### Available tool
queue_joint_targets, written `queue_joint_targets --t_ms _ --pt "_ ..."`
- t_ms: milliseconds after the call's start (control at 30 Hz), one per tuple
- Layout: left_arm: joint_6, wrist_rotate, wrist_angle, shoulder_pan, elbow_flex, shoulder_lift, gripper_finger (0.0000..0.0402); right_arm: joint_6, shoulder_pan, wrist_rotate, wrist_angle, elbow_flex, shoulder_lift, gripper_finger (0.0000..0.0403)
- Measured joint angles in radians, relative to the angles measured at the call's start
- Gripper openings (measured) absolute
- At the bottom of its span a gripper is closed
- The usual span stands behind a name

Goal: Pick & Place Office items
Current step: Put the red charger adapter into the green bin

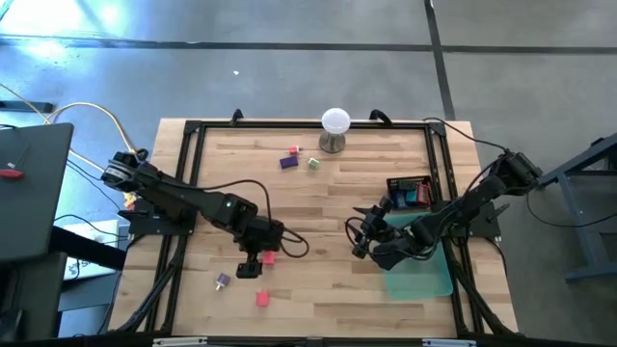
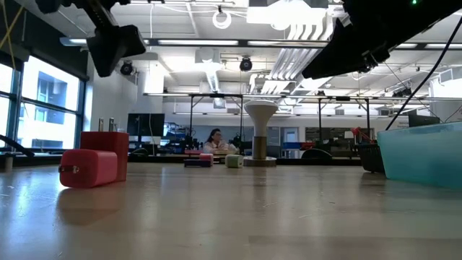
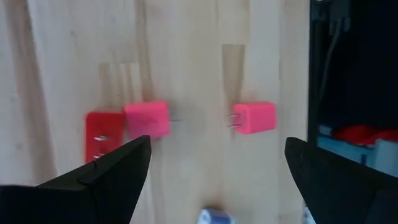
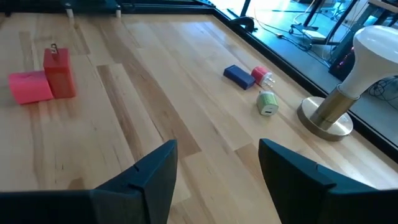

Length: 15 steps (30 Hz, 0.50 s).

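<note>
Both claws open and empty above the wooden desk.

The left claw hangs spread wide over a red plug block touching a pink one, with a second pink block apart and a lavender piece nearby. The right claw hovers parted beside the green tray. A purple block, red piece and pale green piece lie near the white ball stand.

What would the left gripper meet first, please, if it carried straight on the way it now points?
Probably bare table: the left gripper, jaws open, points between the pink piece beside the red piece and another pink piece. Depth is uncertain.
</note>
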Motion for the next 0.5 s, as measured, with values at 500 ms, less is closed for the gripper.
queue_joint_targets --t_ms 500 --pt "-0.050 -0.424 -0.150 -0.129 0.000 0.008 0.0360 -0.004 -0.067 0.002 0.007 0.000 0.000 0.0213"
